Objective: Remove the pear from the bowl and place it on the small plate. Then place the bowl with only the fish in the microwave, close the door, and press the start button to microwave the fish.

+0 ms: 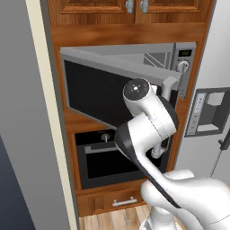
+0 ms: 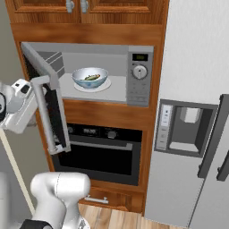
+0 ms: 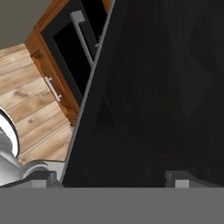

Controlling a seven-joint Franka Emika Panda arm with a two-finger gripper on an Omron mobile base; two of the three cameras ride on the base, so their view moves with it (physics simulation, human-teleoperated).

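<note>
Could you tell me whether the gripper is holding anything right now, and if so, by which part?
Nothing is held: the gripper is open, its fingertips up against the dark glass of the microwave door.

Glossy white rounded arm [image 1: 150, 119], dark joint bands, round grey end cap

This is a home kitchen, rendered rather than filmed. A silver built-in microwave [image 2: 107, 74] sits in a tall wooden cabinet column above a black wall oven [image 2: 105, 154], with cupboard doors [image 2: 85, 9] overhead and a drawer [image 2: 100, 199] below. Beside it stands a pale fridge [image 2: 192, 112] with a water dispenser [image 2: 185, 127], and the floor [image 3: 30, 100] is wood plank.
</note>
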